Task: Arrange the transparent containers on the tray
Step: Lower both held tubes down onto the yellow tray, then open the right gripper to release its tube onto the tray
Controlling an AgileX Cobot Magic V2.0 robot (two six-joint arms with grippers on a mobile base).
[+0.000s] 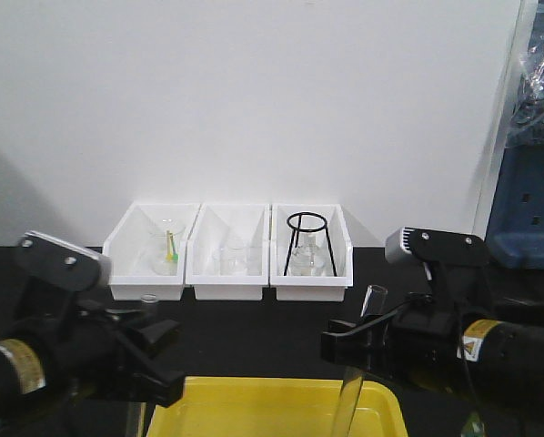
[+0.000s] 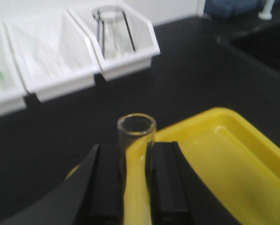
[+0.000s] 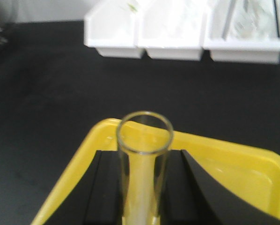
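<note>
Each gripper holds one transparent container, a slim clear glass tube, upright with its open rim up. My left gripper (image 2: 135, 187) is shut on a tube (image 2: 136, 129) over the left rim of the yellow tray (image 2: 224, 154). From the front, that tube's rim (image 1: 149, 299) pokes up above the left gripper (image 1: 149, 350). My right gripper (image 3: 142, 187) is shut on the other tube (image 3: 143, 140) above the tray's right side. In the front view the right gripper (image 1: 354, 341) holds this tube (image 1: 370, 300) over the tray's back rim (image 1: 281, 384).
Three white bins (image 1: 154, 287) (image 1: 228, 287) (image 1: 311, 287) stand in a row against the back wall on the black tabletop. The right bin holds a black wire stand (image 1: 307, 238) and glassware. A blue object (image 1: 527, 209) sits at the far right.
</note>
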